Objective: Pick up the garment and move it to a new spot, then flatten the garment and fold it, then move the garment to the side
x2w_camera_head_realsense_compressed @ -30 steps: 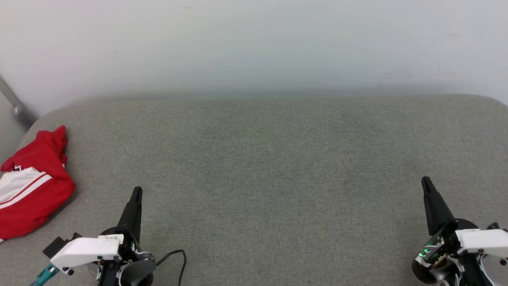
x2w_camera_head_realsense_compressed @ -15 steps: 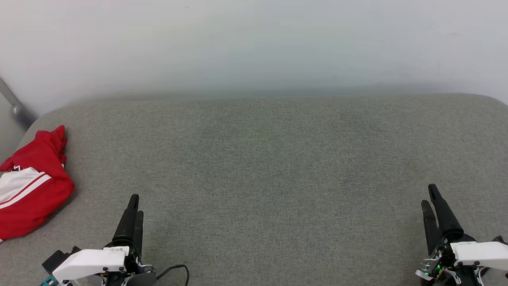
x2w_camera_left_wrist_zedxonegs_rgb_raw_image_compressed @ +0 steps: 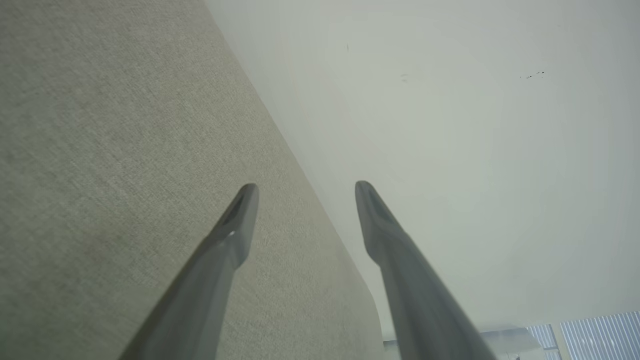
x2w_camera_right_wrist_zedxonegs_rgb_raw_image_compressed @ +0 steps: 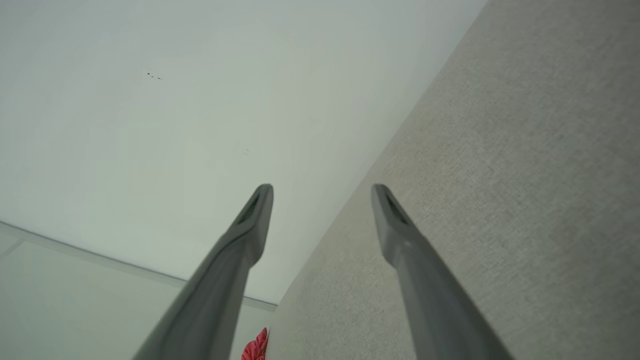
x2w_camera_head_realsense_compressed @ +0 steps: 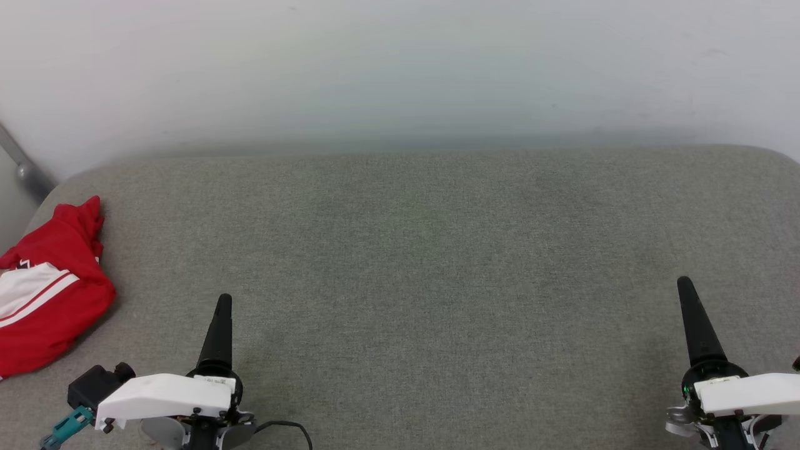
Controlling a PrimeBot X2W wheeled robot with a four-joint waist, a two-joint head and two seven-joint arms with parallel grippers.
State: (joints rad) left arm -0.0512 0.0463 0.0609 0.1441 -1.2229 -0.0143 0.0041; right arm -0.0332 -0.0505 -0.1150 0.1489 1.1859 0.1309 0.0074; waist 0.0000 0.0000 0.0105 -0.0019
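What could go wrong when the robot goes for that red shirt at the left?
1. The shirt lies bunched by the table's left edge, so a clumsy nudge might push it off.
2. It is crumpled, so the open left gripper may pinch several layers, which would make flattening harder.
3. The open right gripper is far across the table, so it probably cannot help without a long reach.

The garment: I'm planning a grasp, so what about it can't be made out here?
Head view: the garment is cut off by the left edge, so its extent is unknown.
Head view: crumpling hides its collar, hem and front.
Right wrist view: a red bit at the bottom edge, too small to read.
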